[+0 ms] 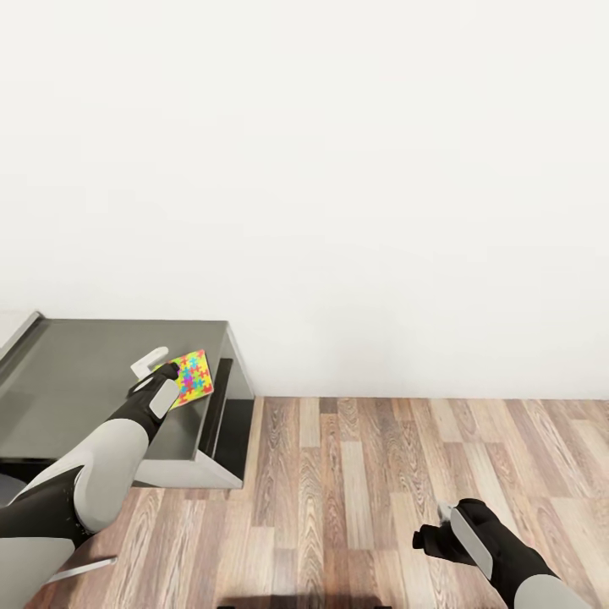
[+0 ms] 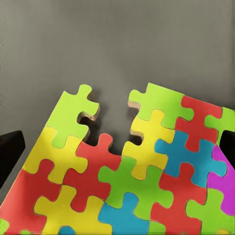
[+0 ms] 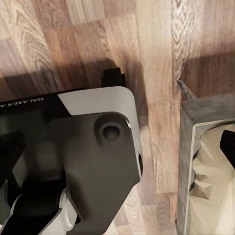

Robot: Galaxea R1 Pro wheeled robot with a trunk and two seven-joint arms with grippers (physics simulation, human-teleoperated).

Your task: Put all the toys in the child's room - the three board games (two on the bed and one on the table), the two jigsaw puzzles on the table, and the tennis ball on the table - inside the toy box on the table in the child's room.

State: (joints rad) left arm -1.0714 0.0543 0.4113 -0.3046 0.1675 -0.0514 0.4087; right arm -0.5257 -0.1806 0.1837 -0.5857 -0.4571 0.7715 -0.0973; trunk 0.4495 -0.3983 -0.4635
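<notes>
I have the left tool (image 1: 161,372) out over the dark-grey section of the bench (image 1: 76,381), near that section's end closest to the wall (image 1: 338,169). A jigsaw puzzle (image 1: 192,377) sits right at the tool, a flat square of yellow, pink, blue, green and red pieces, tilted rather than lying flat on the bench top. In my left wrist view the jigsaw puzzle (image 2: 132,181) spreads between the two dark fingers (image 2: 11,152) at the frame's edges, with the grey bench surface (image 2: 117,44) behind it. One piece is out of its far edge, leaving a notch. I read the left tool as clamped on the jigsaw puzzle, though the exact contact of the fingers is cut off at the edges.

My right tool (image 1: 433,534) hangs low over the wood floor (image 1: 381,474), well apart from the bench and on the opposite side of me from it. Whether it is clenched or released I cannot tell; the fingers are dark and bunched. My right wrist view looks down on the floor planks (image 3: 147,58) and the robot's own grey and white body panels (image 3: 93,147).
</notes>
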